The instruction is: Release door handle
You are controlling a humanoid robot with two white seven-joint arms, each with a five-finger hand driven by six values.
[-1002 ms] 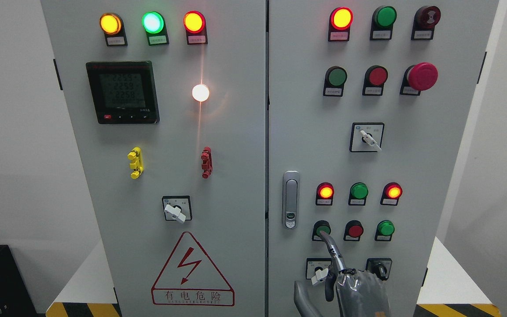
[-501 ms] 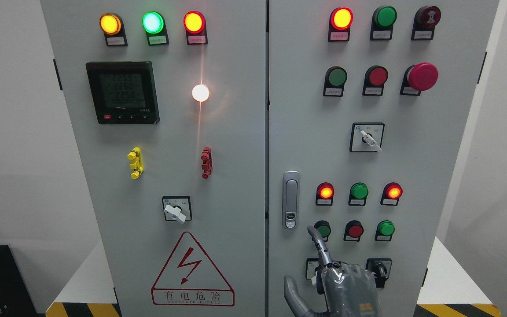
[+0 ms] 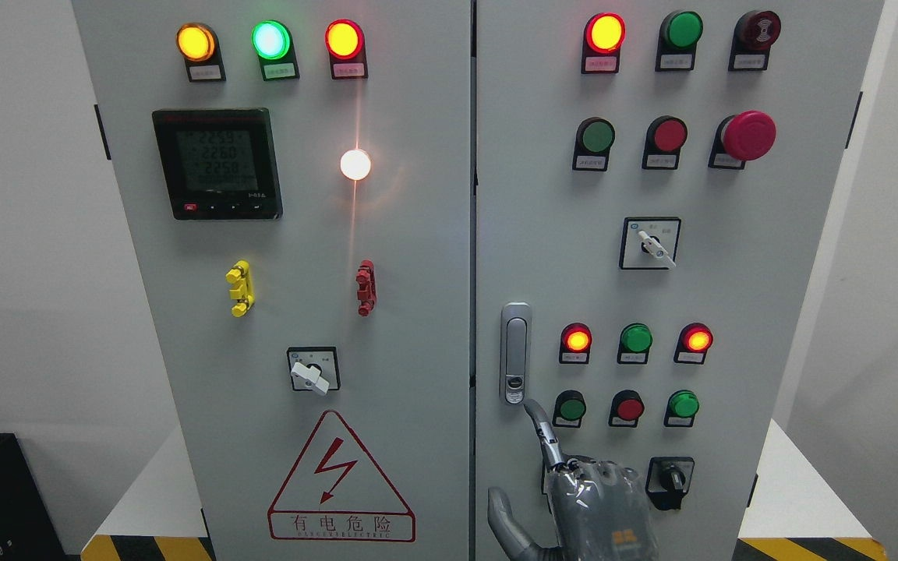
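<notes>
- An industrial electrical room or test lab, judged by a grey two-door control cabinet that fills the view
- Lit pilot lamps in amber, green and red line its doors, beside a digital power meter and a red mushroom stop button
- A red lightning warning triangle carries Chinese characters
- Yellow-and-black hazard tape edges the white plinth against plain white walls

The robot hand was dark grey, its back wrapped in glossy, crinkled clear film, with slim jointed metallic fingers and a small orange marking near the wrist.
</notes>
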